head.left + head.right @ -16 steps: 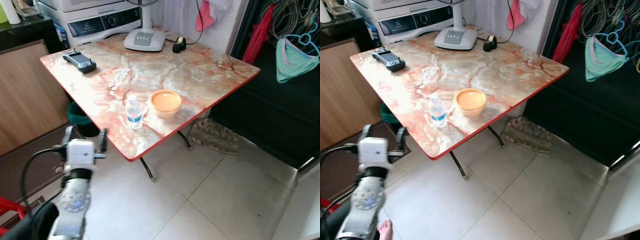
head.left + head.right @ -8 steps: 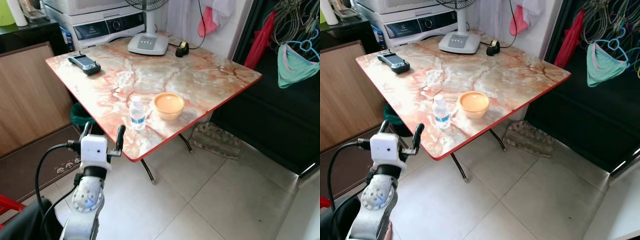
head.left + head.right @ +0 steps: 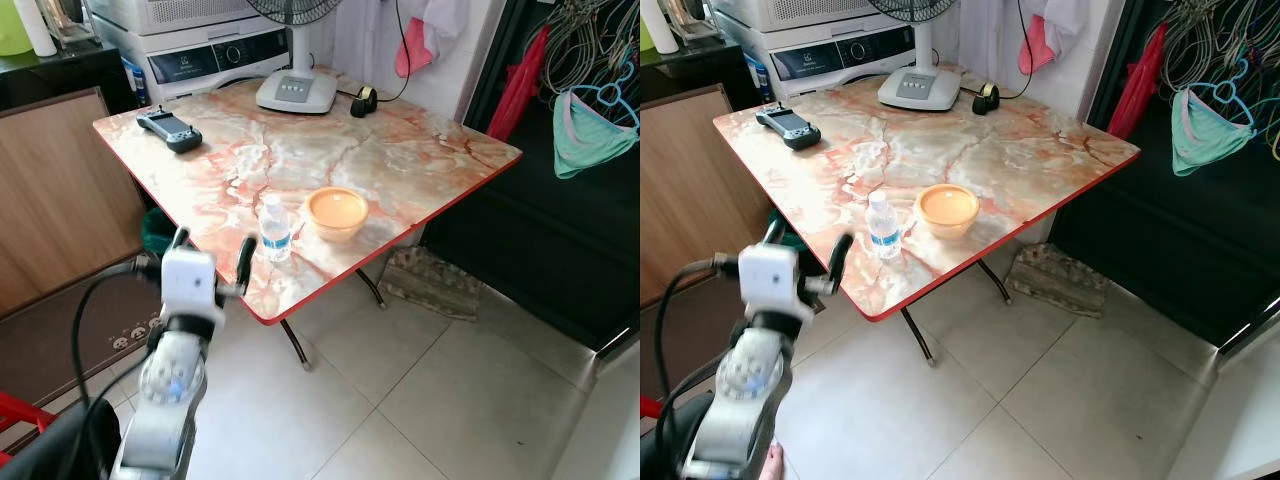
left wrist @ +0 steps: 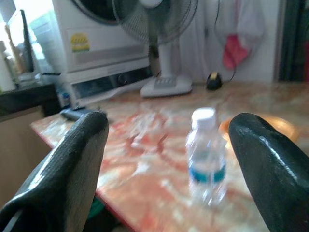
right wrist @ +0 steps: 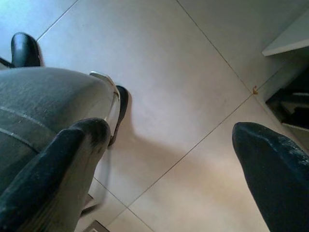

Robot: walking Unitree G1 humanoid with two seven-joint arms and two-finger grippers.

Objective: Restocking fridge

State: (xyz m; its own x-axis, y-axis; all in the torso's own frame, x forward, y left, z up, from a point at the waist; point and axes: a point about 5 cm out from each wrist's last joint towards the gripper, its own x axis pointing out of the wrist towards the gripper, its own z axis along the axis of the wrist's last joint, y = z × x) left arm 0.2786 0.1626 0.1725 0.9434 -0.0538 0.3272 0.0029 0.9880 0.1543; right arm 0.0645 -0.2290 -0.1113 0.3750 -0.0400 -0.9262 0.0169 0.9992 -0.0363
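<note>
No wording can be read anywhere. The water bottle (image 3: 273, 226) on the counter (image 3: 420, 160) wears a blue label band, too small and blurred to make out. At about 11 o'clock from the bottle, the white appliance (image 3: 195, 45) behind the counter has a dark control panel with illegible marks. In the left wrist view a yellow sticker (image 4: 80, 41) on that appliance is blurred past reading.

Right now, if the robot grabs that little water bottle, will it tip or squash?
Probably tippy: the water bottle stands upright, tall and narrow, near the table edge. Its thin clear plastic may dent. The left gripper is open, short of it.
</note>
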